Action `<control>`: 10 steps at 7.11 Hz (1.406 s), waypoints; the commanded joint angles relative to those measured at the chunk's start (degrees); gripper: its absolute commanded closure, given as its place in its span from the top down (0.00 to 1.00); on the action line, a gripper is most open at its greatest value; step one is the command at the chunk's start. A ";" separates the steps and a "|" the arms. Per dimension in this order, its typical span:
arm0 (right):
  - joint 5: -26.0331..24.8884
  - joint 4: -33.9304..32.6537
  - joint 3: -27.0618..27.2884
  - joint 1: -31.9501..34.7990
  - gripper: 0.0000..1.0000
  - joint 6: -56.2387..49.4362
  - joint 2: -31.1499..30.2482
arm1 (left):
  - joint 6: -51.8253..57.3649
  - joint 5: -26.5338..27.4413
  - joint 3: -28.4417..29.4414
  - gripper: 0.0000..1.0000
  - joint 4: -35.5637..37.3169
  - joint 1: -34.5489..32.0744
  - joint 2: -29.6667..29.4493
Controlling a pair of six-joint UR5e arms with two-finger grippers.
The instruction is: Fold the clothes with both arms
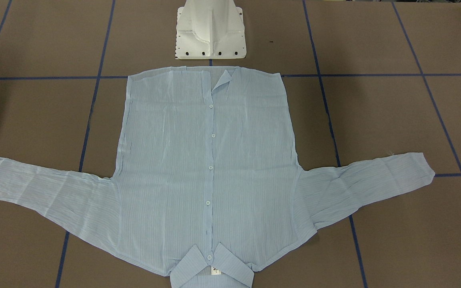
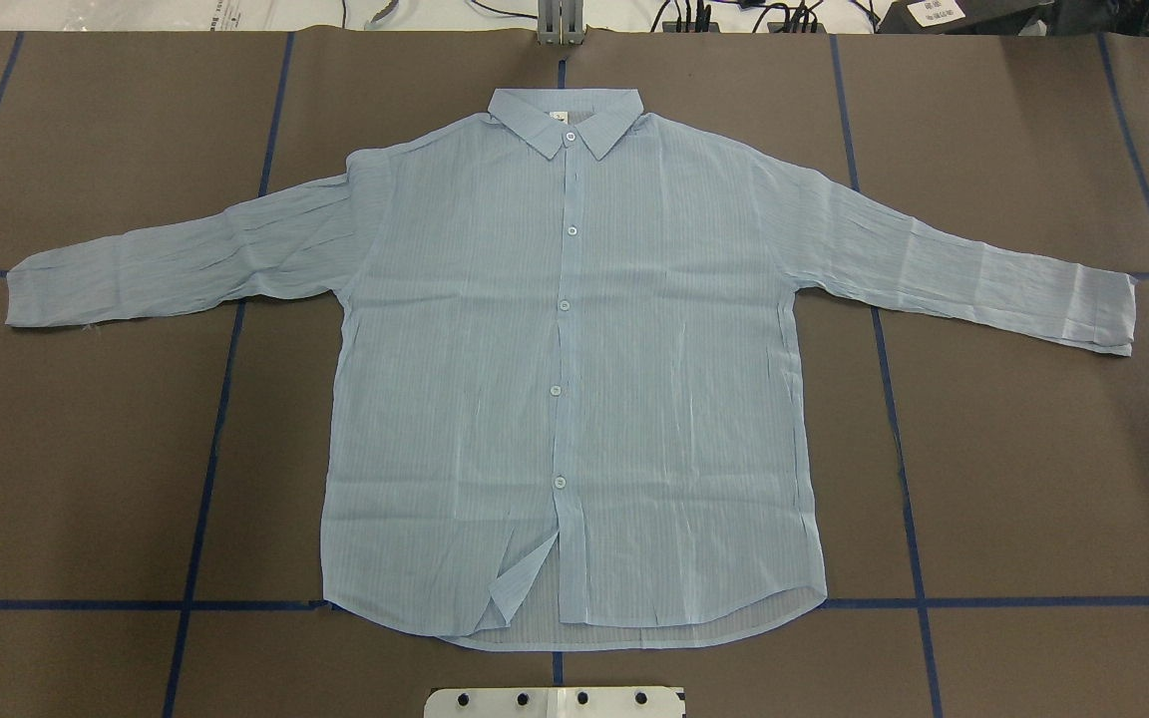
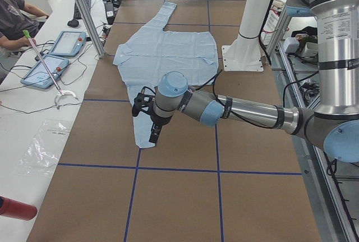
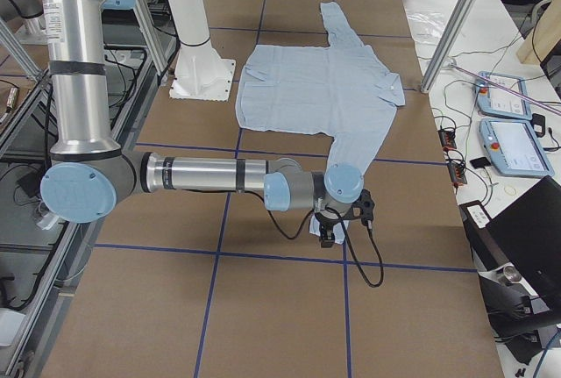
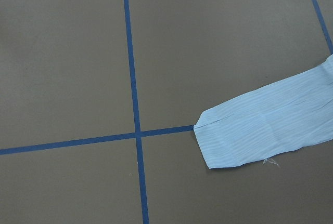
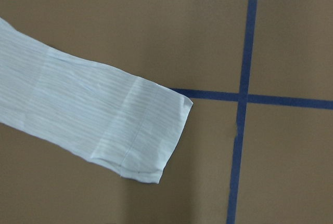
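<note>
The pale-blue striped shirt [image 2: 574,379] lies flat and buttoned on the brown table, front up, sleeves spread, collar away from the robot's base. It also shows in the front view [image 1: 210,160]. In the exterior left view my left gripper [image 3: 151,132] hangs over the near sleeve's cuff. In the exterior right view my right gripper [image 4: 337,229] hangs over the other sleeve's cuff. Both are open. The left wrist view shows one cuff [image 5: 250,135] lying flat, and the right wrist view shows the other cuff [image 6: 119,130]. No fingers show there. The overhead and front views show no arm.
The white pedestal base [image 1: 210,30] stands just behind the shirt's hem. Blue tape lines [image 2: 225,399] cross the table. An operator with a reach stick [image 3: 42,62] and two tablets [image 3: 53,56] are at the far side table. A red bottle [image 3: 14,208] lies there.
</note>
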 commanded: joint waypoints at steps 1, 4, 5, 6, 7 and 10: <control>-4.36 13.48 -10.18 -4.49 0.91 10.96 4.02 | -0.21 -0.82 0.06 1.00 -2.74 0.15 0.00; -5.35 14.31 -14.96 -7.49 0.91 12.31 7.64 | 0.14 -1.26 -0.11 1.00 -2.92 0.15 0.00; -5.44 14.31 -15.48 -8.89 0.90 12.31 7.73 | 0.32 -1.26 -0.11 1.00 -2.92 0.15 0.00; -5.62 14.23 -15.75 -9.86 0.91 12.31 8.34 | 0.32 -1.26 -0.20 1.00 -2.92 0.15 0.00; -6.66 14.14 -15.84 -10.48 0.91 12.40 8.61 | 0.32 -1.26 -0.29 1.00 -2.92 0.23 0.00; -6.85 14.22 -17.59 -11.09 0.90 19.03 10.18 | 0.32 -1.26 -0.20 1.00 -2.92 0.23 0.00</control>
